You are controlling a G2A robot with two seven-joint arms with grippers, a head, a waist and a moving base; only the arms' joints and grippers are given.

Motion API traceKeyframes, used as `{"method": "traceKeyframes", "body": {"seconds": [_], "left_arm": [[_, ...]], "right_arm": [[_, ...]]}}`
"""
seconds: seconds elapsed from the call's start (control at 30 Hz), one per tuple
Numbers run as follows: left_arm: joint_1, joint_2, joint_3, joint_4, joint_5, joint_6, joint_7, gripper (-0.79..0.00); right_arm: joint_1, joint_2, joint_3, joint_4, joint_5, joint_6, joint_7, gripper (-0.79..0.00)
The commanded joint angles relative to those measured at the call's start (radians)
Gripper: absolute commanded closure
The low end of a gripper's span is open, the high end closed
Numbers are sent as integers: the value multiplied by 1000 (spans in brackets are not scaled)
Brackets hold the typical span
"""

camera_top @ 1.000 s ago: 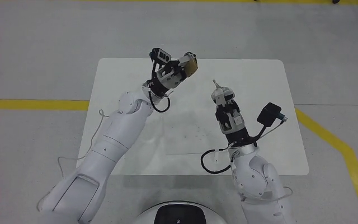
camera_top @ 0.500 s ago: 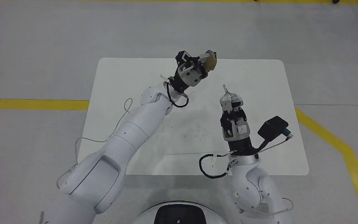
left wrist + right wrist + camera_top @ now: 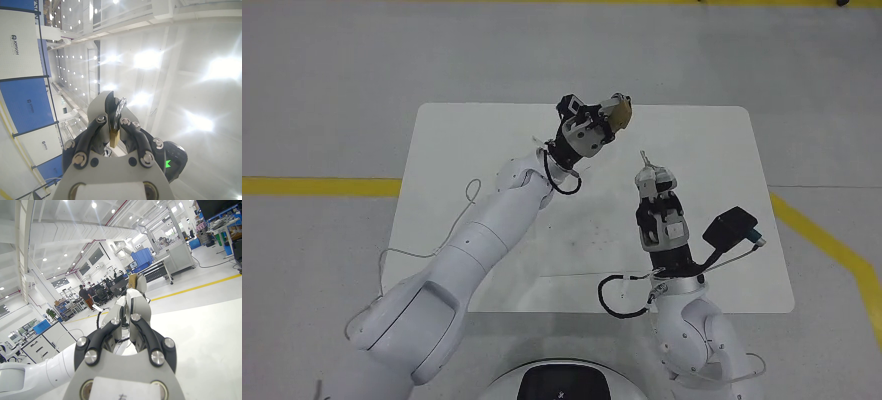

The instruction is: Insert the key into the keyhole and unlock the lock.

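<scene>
Lock has swung right; key points lengthwise toward it

brass lock in left pincer

Bright, even light is cast by ceiling lamps; heavy flare is spread beyond the left claw, and straight lines are bowed at the edges.

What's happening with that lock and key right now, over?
Left fingers shut on lock, held above table. Right fingers shut on key, short of lock. Nothing between them.
</scene>
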Motion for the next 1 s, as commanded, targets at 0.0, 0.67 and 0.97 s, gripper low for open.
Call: {"method": "traceKeyframes", "body": {"seconds": [0.0, 0.67, 0.97], "left_arm": [[13, 3, -9, -25, 20, -5, 15, 0], [81, 21, -51, -155, 344, -88, 132, 0], [105, 23, -83, -192, 381, -76, 144, 0]], "right_arm": [[2, -1, -9, 3, -4, 17, 4, 0], [38, -23, -83, 57, 21, 151, -41, 0], [61, -31, -81, 76, 54, 175, -71, 0]]}}
